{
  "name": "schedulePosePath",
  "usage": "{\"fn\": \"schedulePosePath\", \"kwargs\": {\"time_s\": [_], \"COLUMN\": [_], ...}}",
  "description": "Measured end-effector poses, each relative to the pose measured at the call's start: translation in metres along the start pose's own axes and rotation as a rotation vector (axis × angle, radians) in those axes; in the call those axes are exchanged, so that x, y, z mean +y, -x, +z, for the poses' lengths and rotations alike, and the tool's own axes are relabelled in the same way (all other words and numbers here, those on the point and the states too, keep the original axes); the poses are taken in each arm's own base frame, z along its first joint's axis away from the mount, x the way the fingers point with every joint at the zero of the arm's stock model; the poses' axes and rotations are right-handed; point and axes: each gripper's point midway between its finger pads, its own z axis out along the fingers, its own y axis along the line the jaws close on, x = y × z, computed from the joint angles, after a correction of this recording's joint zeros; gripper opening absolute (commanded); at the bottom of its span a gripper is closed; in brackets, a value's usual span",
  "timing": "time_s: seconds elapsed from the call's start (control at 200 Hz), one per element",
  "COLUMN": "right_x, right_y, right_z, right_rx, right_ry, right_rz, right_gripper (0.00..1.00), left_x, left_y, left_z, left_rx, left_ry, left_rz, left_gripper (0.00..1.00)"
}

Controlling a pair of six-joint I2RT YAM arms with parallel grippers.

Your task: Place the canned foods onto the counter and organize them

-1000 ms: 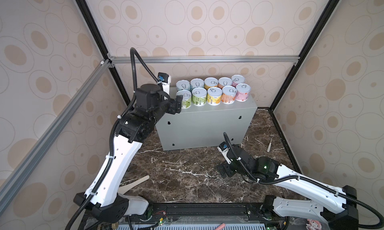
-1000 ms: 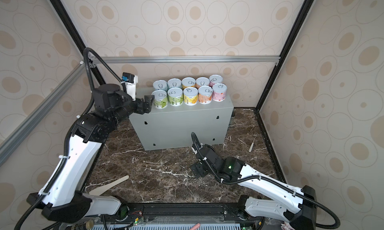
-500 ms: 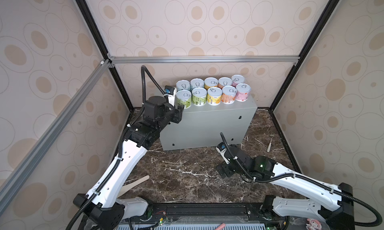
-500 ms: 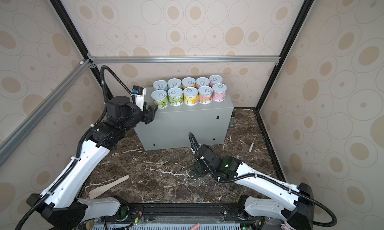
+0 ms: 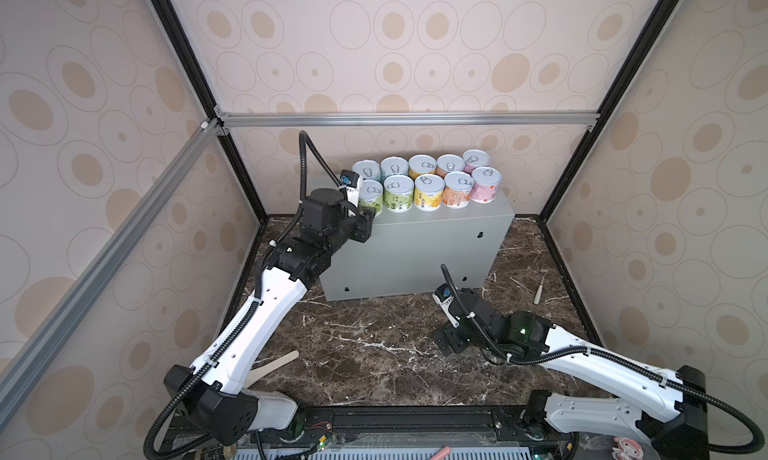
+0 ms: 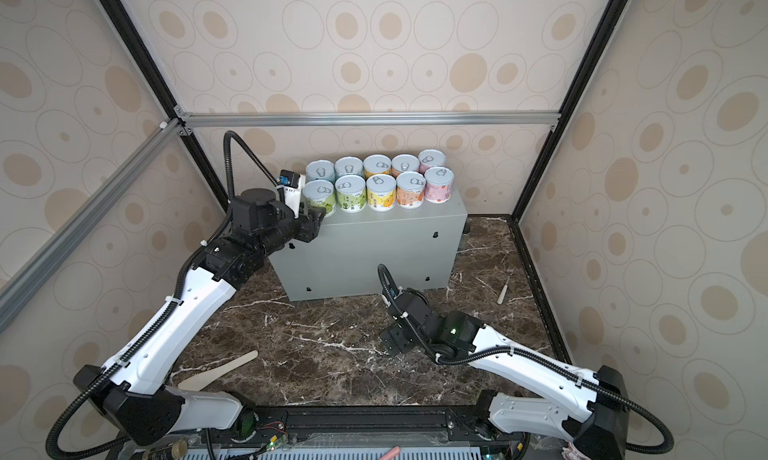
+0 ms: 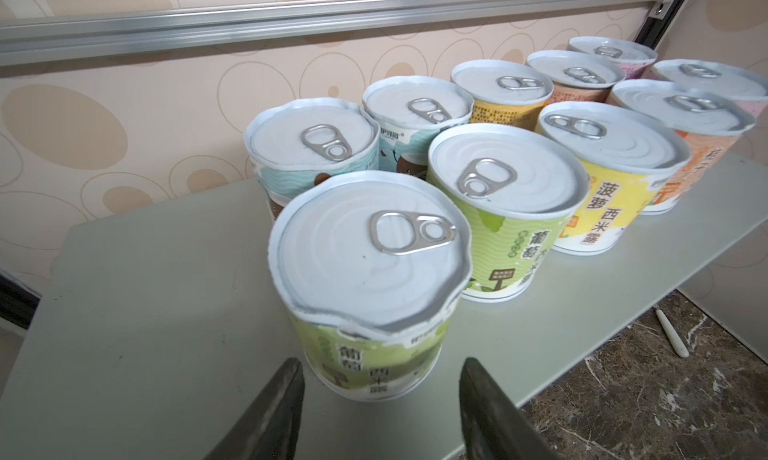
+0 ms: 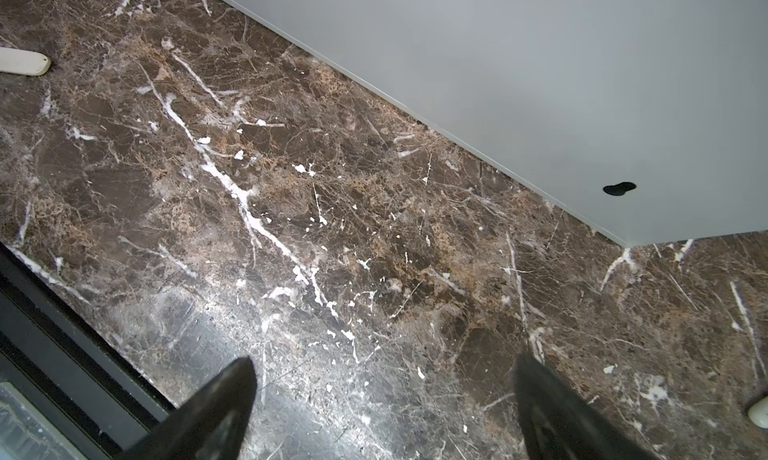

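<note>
Several canned foods (image 5: pixel 428 183) (image 6: pixel 380 187) stand upright in two rows on top of the grey counter (image 5: pixel 415 254) (image 6: pixel 365 250), toward its back. My left gripper (image 5: pixel 368 225) (image 6: pixel 318 223) hovers over the counter's left front part, just short of the front-left green can (image 5: pixel 371 198) (image 7: pixel 365 270). In the left wrist view my left gripper (image 7: pixel 380 364) is open with nothing between its fingers, and the can stands just beyond the tips. My right gripper (image 5: pixel 451 343) (image 6: pixel 397 339) (image 8: pixel 384 362) is open and empty, low over the marble floor in front of the counter.
A wooden spatula (image 5: pixel 272 364) (image 6: pixel 224 372) lies on the marble at the front left. A small pale-handled tool (image 5: pixel 539 289) (image 6: pixel 503 289) lies at the right by the wall. An aluminium rail (image 5: pixel 395 119) runs along the wall behind the cans.
My left arm has dropped lower and its jaws have narrowed, staying by the front-left green can. The right gripper has stayed in place.
</note>
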Motion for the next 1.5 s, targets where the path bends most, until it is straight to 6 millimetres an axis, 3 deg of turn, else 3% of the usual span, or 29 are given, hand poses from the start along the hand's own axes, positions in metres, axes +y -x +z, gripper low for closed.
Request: {"fn": "schedulePosePath", "kwargs": {"time_s": [0.645,0.74,0.845,0.945,1.065,1.165,1.325,1.5], "right_x": [-0.003,-0.004,-0.006,-0.009,-0.016,-0.027,-0.057,-0.101], "right_y": [-0.001,-0.002,-0.001,-0.001,0.006,0.016,0.037,0.029], "right_z": [0.000,0.000,-0.001,-0.002,-0.007,-0.016,-0.040,-0.056], "right_rx": [0.005,0.006,0.002,0.000,-0.031,-0.091,-0.253,-0.388], "right_ry": [-0.010,-0.013,-0.024,-0.040,-0.079,-0.126,-0.251,-0.427], "right_rz": [0.003,0.003,0.003,0.002,0.003,0.010,0.062,0.172], "right_gripper": [0.99,0.99,0.99,0.99,0.99,0.99,0.99,0.99], "left_x": [0.010,0.010,0.010,0.010,0.012,0.019,0.040,0.066], "left_y": [0.001,0.002,0.004,0.009,0.015,0.016,-0.012,-0.070], "left_z": [0.020,0.020,0.017,0.008,-0.018,-0.045,-0.081,-0.083], "left_rx": [-0.005,-0.007,-0.014,-0.033,-0.072,-0.115,-0.147,-0.095], "left_ry": [-0.008,-0.013,-0.018,-0.020,-0.015,0.011,0.110,0.249], "left_rz": [-0.015,-0.015,-0.019,-0.022,-0.027,-0.045,-0.095,-0.155], "left_gripper": [0.60,0.64,0.76,0.89,0.98,0.99,0.99,0.99]}}
